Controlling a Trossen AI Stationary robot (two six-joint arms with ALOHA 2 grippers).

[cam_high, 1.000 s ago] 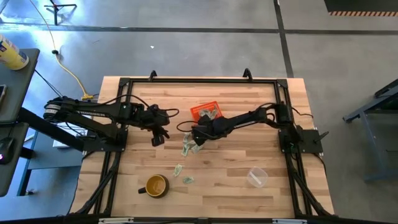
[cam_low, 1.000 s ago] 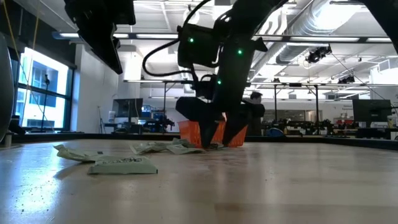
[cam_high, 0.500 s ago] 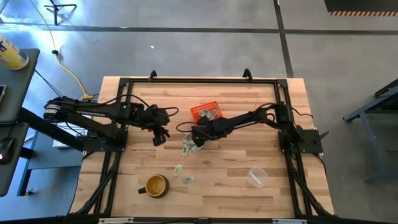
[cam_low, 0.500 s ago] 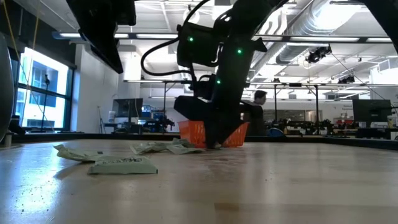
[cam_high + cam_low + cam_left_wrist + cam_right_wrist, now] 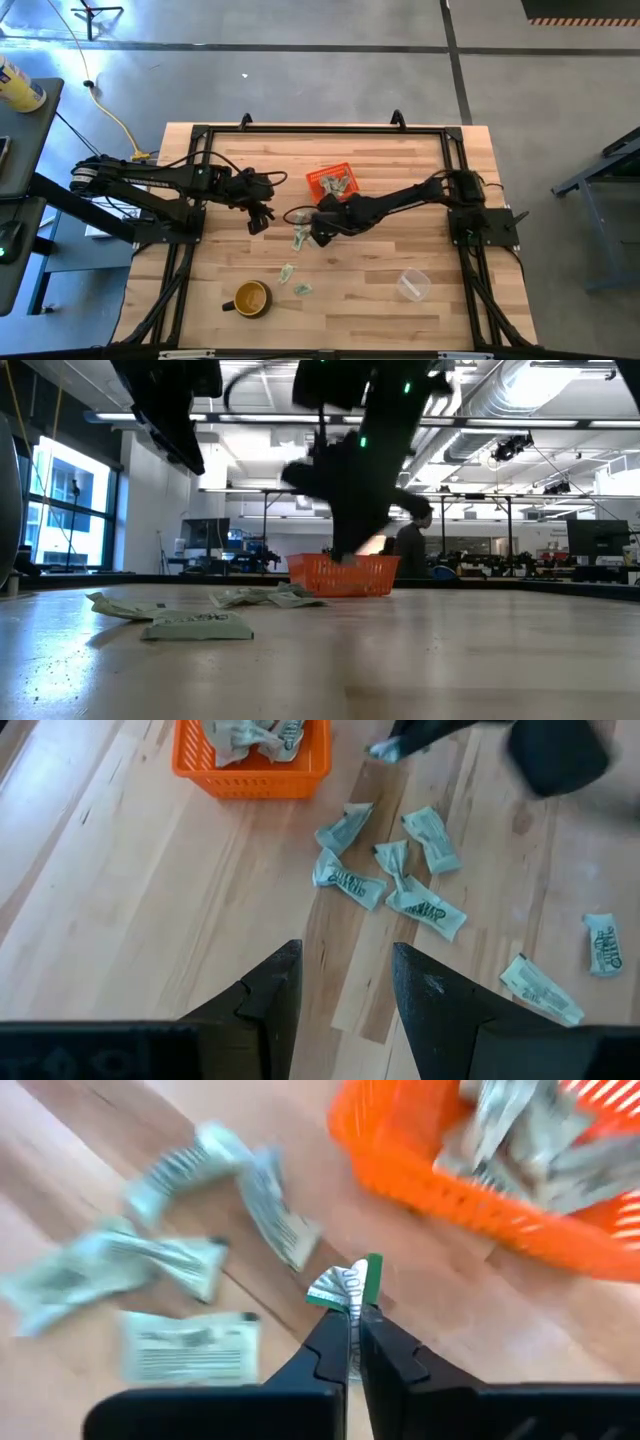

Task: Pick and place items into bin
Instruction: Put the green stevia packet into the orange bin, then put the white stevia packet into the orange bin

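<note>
My right gripper (image 5: 318, 233) sits at table centre, over the scraps (image 5: 299, 238) | orange bin (image 5: 333, 181) at its 1 o'clock, scraps inside | my left gripper (image 5: 259, 217) at 9 o'clock of the bin | mug (image 5: 251, 298) at 7 o'clock | clear cup (image 5: 413, 285) at 4 o'clock

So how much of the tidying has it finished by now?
Partly done: several scraps already lie in the orange bin. The right gripper is shut on one scrap just beside the bin. A cluster near the bin and two scraps by the mug remain. The left gripper waits, open.
</note>
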